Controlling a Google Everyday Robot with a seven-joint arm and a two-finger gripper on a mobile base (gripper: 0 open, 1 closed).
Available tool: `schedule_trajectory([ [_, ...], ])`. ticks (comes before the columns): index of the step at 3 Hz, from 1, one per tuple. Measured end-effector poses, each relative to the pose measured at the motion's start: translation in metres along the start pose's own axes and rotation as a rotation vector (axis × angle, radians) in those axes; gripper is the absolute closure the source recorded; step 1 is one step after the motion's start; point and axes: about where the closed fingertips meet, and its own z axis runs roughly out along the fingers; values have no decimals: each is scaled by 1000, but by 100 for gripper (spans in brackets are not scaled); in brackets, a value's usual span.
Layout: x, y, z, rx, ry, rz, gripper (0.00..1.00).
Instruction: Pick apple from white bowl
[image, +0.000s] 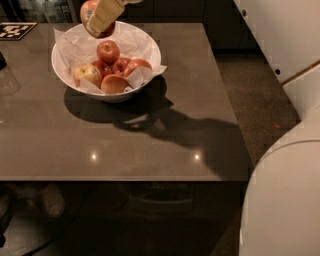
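Note:
The white bowl (153, 52) stands on the far left part of the grey table, lined with crumpled white paper. My gripper (104, 16) is at the top edge of the camera view, above the bowl's far rim. Its yellowish fingers (107, 12) are shut on a round orange-red apple (88, 10), which hangs clear of the bowl. Several apples stay in the bowl: a red one on top (108, 51), a paler yellowish one at the left (88, 75) and others at the front (114, 84).
A black-and-white marker tag (15, 30) lies at the table's far left corner. A clear glass object (7, 77) stands at the left edge. My white body (285, 200) fills the lower right. The table's front edge (125, 179) runs across the view.

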Motion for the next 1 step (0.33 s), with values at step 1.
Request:
schedule_trajectory([
  [1,0,0,0,0,0,0,100],
])
